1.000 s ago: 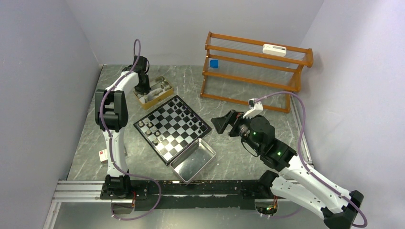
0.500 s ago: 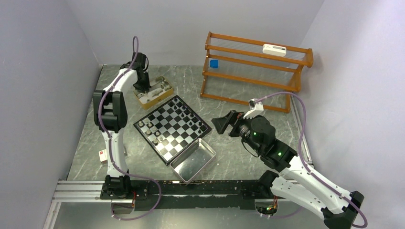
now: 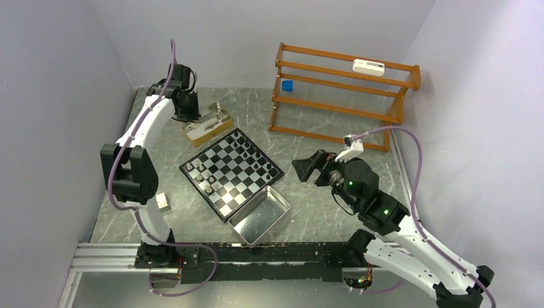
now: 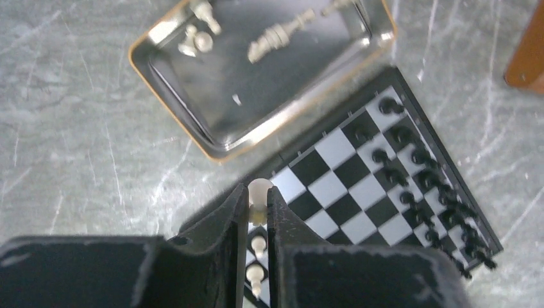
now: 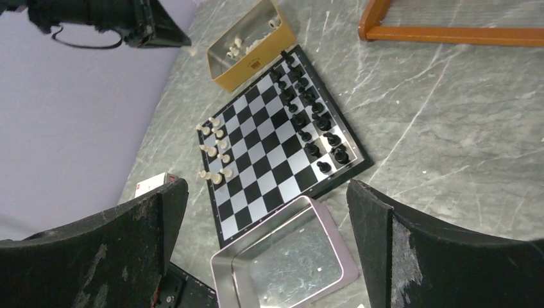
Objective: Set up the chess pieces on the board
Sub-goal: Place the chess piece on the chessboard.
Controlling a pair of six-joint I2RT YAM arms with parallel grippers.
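- The left claw (image 4: 258, 197) is pinching a pale pawn (image 4: 260, 189) between nearly closed black fingers. Only the pawn's round head is showing, and the fingers are hiding the rest.
- In the overhead view this claw is hanging over the gold box (image 3: 206, 126), and the pawn is too small to make out there.
- The claw's own fingers and the left wrist view's bottom edge are cutting off part of the board (image 4: 359, 186). Its glossy black and silvery squares are sitting inside a thin black rim.
- The right claw (image 5: 266, 192) is gaping wide and holding nothing, its scuffed matte fingers framing the board.
- Black pieces (image 5: 308, 112) are standing along one side of the board, and pale pieces (image 5: 215, 154) along the opposite side.
- Loose pale pieces (image 4: 276, 40) are lying blurred on the box's shiny bottom.
- A polished metal tray (image 3: 260, 215) is resting just beside the board on the veined grey counter (image 3: 314, 208).
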